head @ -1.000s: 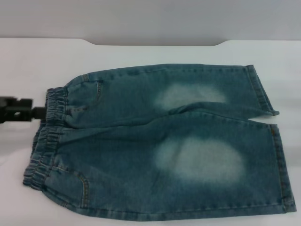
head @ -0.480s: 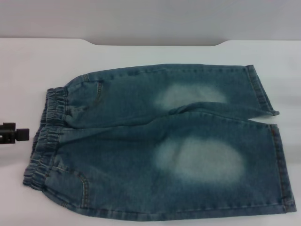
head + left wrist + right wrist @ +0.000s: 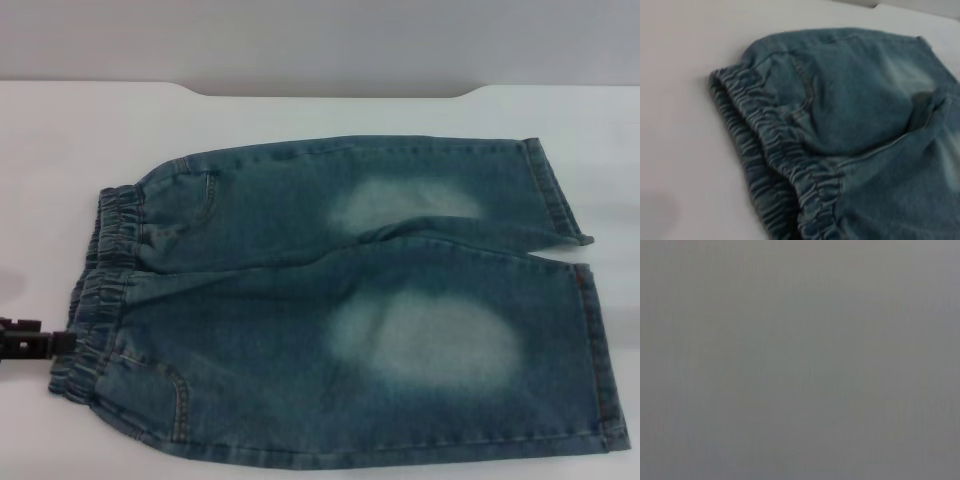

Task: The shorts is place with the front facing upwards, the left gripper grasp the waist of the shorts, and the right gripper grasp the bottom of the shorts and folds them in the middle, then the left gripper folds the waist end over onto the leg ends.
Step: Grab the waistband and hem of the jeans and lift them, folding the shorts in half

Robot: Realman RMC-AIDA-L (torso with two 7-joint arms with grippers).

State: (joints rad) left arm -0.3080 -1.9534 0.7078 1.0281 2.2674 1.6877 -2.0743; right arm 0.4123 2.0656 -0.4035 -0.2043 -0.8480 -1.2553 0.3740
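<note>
Shorts [image 3: 350,300]: flat, front up, mid-surface [image 3: 60,150], unfolded; waist [image 3: 100,280] at nine o'clock; my left pincer [image 3: 45,345] just above it, positioned to grasp; opening indiscernible; right pincer unseen.

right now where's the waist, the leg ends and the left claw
the waist [image 3: 108,268], head view, on the ruched band
the leg ends [image 3: 598,350], head view, on the nearer hem
the left claw [image 3: 48,344], head view, at its tip beside the waist

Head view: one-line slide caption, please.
Blue-green denim shorts lie flat on the white table, faded patches up, black left gripper at the ruched elastic waist.
</note>
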